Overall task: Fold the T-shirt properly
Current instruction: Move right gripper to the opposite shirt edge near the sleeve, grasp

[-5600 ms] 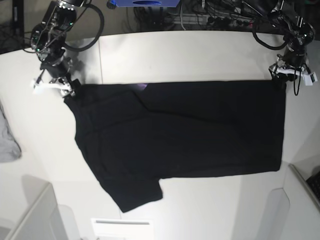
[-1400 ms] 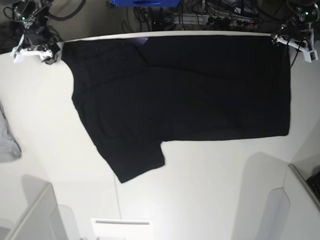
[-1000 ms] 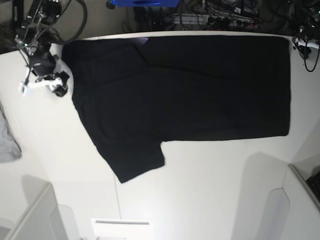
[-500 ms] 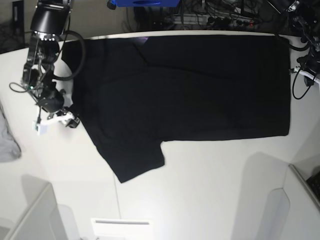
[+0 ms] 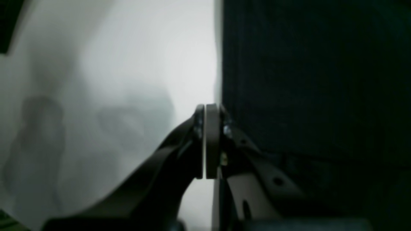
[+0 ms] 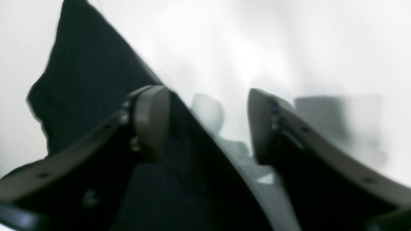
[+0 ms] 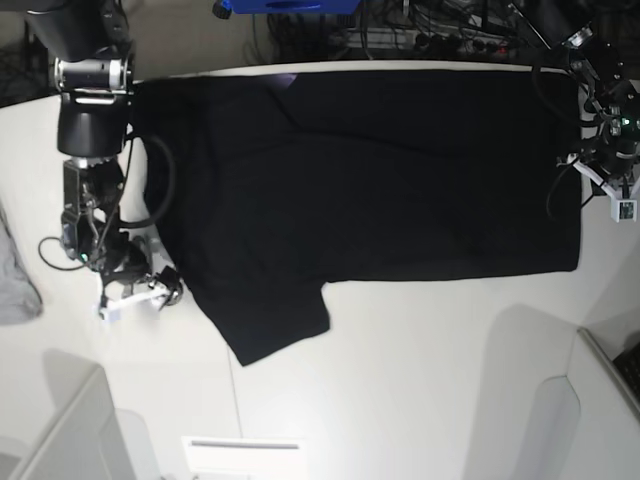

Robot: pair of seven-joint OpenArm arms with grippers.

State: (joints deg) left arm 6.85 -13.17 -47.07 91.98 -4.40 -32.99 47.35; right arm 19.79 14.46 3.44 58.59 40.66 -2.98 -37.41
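The black T-shirt point(image 7: 380, 180) lies flat on the white table point(image 7: 420, 400), its body reaching the far edge and one sleeve point(image 7: 275, 325) pointing to the front. A sliver of purple print point(image 7: 287, 80) shows at the far edge. My right gripper point(image 7: 135, 298) is open just left of the sleeve. In the right wrist view it point(image 6: 208, 125) stands low over the table with its left finger point(image 6: 151, 118) over the shirt's edge point(image 6: 90, 83). My left gripper point(image 7: 598, 188) is at the shirt's right edge. In the left wrist view it point(image 5: 205, 141) is shut and empty beside the cloth point(image 5: 314, 80).
A light grey cloth point(image 7: 15, 280) lies at the table's left edge. A blue object point(image 7: 290, 5) and cables point(image 7: 440, 30) lie behind the far edge. White panels stand at the front left point(image 7: 60, 430) and front right point(image 7: 600, 400).
The shirt was earlier pulled to the far edge and has stayed put since. Both arms let go of its far corners and moved toward the front along its two sides.
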